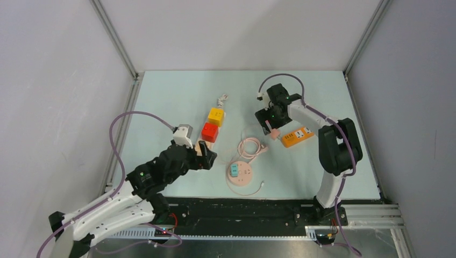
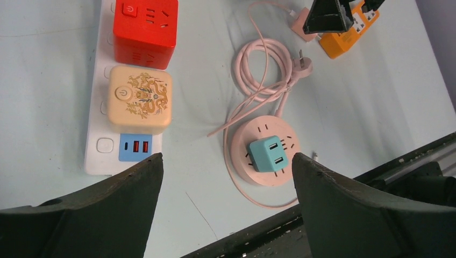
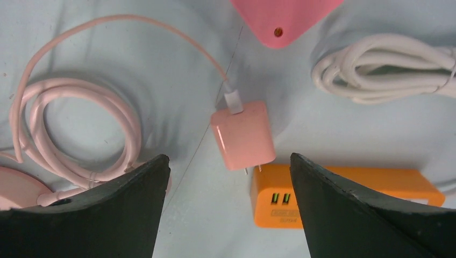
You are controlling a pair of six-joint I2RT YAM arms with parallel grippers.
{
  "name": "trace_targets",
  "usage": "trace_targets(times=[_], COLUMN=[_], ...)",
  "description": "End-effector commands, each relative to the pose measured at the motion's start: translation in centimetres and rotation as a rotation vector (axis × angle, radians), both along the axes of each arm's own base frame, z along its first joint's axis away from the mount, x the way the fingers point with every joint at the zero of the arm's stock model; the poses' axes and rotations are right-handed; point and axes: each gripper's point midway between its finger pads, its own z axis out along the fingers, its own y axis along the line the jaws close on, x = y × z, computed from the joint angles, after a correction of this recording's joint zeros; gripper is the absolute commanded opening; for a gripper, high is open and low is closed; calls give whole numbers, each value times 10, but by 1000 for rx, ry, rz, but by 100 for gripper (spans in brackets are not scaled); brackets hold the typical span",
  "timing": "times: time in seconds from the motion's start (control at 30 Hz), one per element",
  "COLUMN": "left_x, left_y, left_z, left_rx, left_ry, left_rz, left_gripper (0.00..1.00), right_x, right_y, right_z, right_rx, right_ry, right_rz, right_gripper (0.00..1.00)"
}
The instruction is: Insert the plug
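Note:
A pink charger plug (image 3: 243, 134) lies flat on the table, its prongs touching the end of an orange power strip (image 3: 333, 188). A thin pink cable (image 3: 161, 29) runs out of its back. My right gripper (image 3: 228, 158) is open and empty, just above the plug, with the plug between the jaw lines. From the top view the plug (image 1: 275, 133) is left of the orange strip (image 1: 297, 137), below the right gripper (image 1: 267, 121). My left gripper (image 2: 227, 161) is open and empty, high over the table between the white strip and the round strip.
A white power strip (image 2: 105, 145) carries a red cube (image 2: 145, 29) and a beige cube (image 2: 140, 99). A round pink strip (image 2: 242, 140) holds a teal adapter (image 2: 268, 153); its coiled cord (image 2: 263, 64) lies behind it. A white cable bundle (image 3: 376, 67) lies beyond the orange strip.

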Motion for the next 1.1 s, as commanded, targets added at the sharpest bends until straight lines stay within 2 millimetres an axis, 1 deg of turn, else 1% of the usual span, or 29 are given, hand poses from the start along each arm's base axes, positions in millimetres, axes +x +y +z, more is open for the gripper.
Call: trace_targets(times=[0.0,0.03,0.07,0.23,0.43,0.5,0.57,0.6,0.63,0.7,0.73,0.77,0.8,0.83,0.87,0.9,0.97,1.0,1.03,1.07], left_x=[5,5,6,10,14,14,15,14,14,14,14,14,14,14,14,14,14,13,13,13], left_y=[-4,-4,-2,1,8,8,9,9,9,9,9,9,8,8,7,7,5,4,3,3], left_z=[40,40,39,32,20,19,20,20,21,23,23,25,25,26,27,28,29,30,32,33], left_rx=[-87,-87,-85,-93,-110,-117,-119,-123,-125,-124,-122,-121,-120,-121,-122,-127,-134,-136,-143,-145], left_ry=[-72,-70,-69,-43,3,10,11,11,10,4,3,0,2,0,2,3,6,9,9,11], left_rz=[-23,-27,-23,-4,31,32,31,27,25,19,18,13,11,8,8,6,3,0,-4,-7], left_gripper=[93,93,93,93,93,93,93,93,93,93,93,93,93,93,93,93,93,93,93,93], right_x=[22,21,20,13,12,12,12,14,16,21,24,29,35,38,44,46,51,53,50,51], right_y=[1,0,0,1,-1,-4,-4,-3,-2,2,5,8,13,14,17,21,28,32,40,44], right_z=[5,3,-4,-23,-40,-42,-40,-34,-31,-13,1,12,33,45,69,84,124,148,159,177], right_rx=[90,104,101,68,-9,-28,-29,-23,-17,12,37,60,95,114,152,184,241,270,291,314], right_ry=[16,33,56,108,122,121,113,96,81,28,-8,-44,-107,-141,-207,-238,-324,-371,-387,-426], right_rz=[66,72,75,108,108,102,116,115,112,100,92,85,72,63,44,34,20,24,30,33], right_gripper=[83,82,79,75,66,60,43,40,34,27,26,24,24,23,23,23,23,23,23,24])
